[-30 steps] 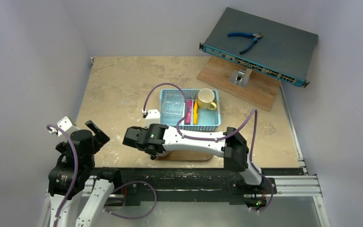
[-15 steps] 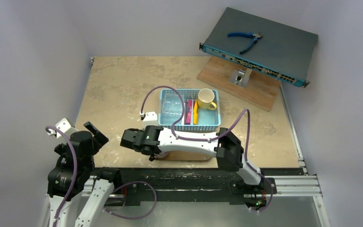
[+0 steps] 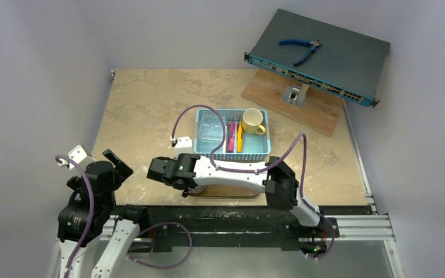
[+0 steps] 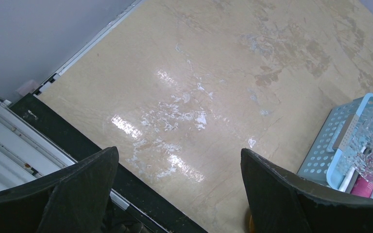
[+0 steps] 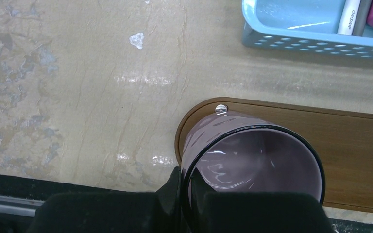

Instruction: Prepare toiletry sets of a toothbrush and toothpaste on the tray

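Tray (image 5: 359, 145) has the purple cup (image 5: 252, 160) over its rounded left end, rim pinched by the right claw (image 5: 187, 194); left claw (image 4: 178, 155) gapes wide over open table (image 4: 175, 73) farther left.

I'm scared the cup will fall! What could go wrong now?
The right hand pinches the purple cup only by its rim, so the cup might slip or tip. The cup is also right at the rounded end of the tray, so it could land partly off the edge.
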{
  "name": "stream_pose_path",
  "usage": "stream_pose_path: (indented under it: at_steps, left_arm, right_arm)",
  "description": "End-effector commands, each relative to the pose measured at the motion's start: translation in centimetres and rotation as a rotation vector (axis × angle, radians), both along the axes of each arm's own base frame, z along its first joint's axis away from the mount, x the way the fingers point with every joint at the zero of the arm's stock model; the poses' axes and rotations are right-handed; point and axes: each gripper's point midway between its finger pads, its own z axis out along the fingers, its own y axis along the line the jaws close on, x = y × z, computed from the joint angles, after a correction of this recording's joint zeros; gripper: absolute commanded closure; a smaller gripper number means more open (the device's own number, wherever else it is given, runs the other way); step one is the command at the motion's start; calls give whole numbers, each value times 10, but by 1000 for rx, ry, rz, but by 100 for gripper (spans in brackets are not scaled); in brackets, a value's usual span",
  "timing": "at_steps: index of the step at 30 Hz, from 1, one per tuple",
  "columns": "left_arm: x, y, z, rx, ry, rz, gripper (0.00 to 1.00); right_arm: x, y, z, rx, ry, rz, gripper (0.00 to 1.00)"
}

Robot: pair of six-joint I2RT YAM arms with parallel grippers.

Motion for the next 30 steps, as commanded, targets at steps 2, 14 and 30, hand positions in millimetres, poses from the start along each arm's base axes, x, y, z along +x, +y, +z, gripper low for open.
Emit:
stream_pose_path:
  at_steps: [2, 14, 30]
  left_arm:
    - [0, 2, 14, -3, -52, 13, 4]
    - [0, 3, 13, 0, -48, 15, 4]
    - [3, 2, 12, 4, -33, 9, 5]
  right_arm:
    - [3, 18, 23, 84, -26, 13, 100]
    - [1, 24, 21, 93, -13, 44, 92]
    - [1, 13, 37, 108, -33, 40, 80]
